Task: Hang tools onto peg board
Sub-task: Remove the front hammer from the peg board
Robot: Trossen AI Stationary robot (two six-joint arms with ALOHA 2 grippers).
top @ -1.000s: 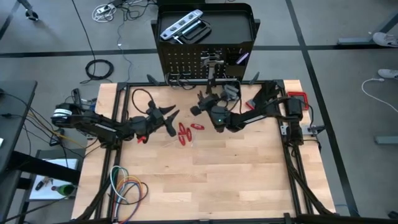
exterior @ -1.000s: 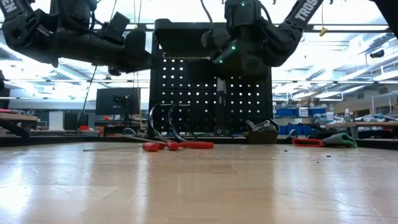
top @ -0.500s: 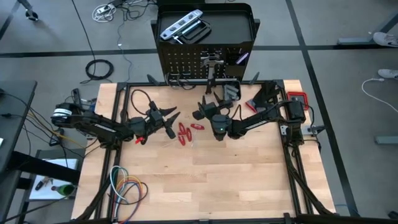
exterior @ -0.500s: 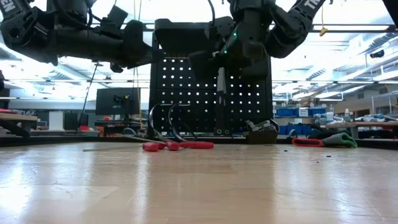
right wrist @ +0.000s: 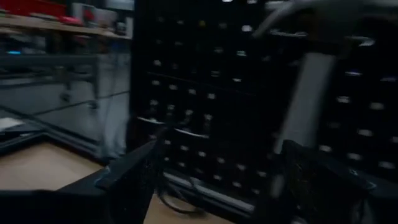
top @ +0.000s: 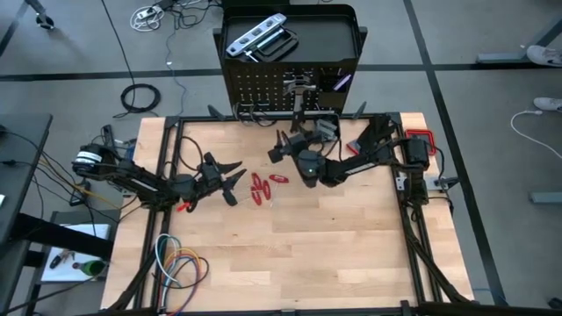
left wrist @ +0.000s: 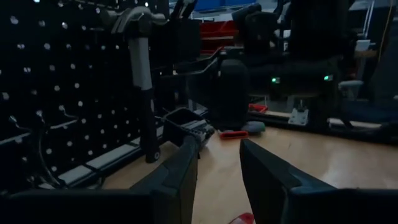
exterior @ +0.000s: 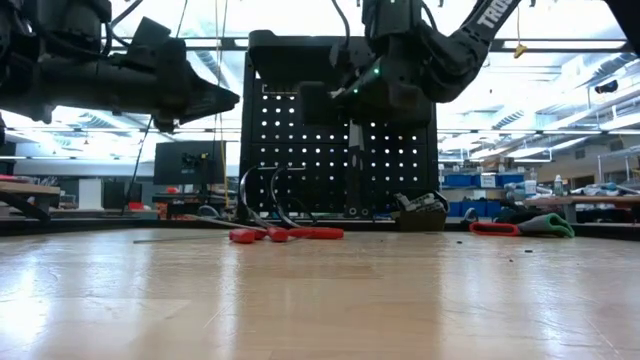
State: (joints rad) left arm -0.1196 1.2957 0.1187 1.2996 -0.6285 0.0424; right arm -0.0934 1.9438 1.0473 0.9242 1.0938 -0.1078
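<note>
One hammer [top: 299, 98] hung on peg board [top: 263, 92]; right end effector [top: 283, 147] just before it, spread wide, empty. Left end effector [top: 230, 168] partly open, empty, above surface [top: 334, 237].

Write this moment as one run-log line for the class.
stage: hammer hung on peg board | right gripper: open, by board | left gripper: empty, above table | T-handle hex keys: on table

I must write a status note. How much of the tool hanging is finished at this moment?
Done: one hammer hangs on the peg board. In hand: nothing; the right gripper is open near that hammer, and the left gripper holds nothing. Left: the red T-handle hex keys lie on the table.
</note>
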